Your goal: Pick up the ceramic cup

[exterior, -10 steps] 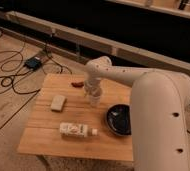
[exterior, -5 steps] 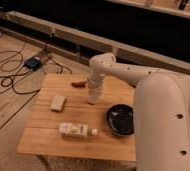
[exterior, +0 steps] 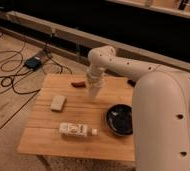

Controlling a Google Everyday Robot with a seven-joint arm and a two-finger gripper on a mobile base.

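Note:
The ceramic cup [exterior: 94, 91] is a small pale tumbler, upright, at the back middle of the wooden table [exterior: 48, 135]. My gripper [exterior: 94, 84] comes down onto it from above, at the end of the white arm that reaches in from the right. It is shut on the cup's upper part, and the wrist hides the cup's rim. The cup's base appears to hang just above the tabletop.
A black bowl [exterior: 120, 120] sits on the right of the table. A white labelled bottle [exterior: 77, 130] lies on its side near the front. A pale block [exterior: 58, 103] lies at the left and a small reddish-brown thing [exterior: 79, 84] beside the cup. Cables and a box [exterior: 34, 62] lie on the floor to the left.
The arm has risen a little and the cup has gone up with it, from resting on the table to slightly above it.

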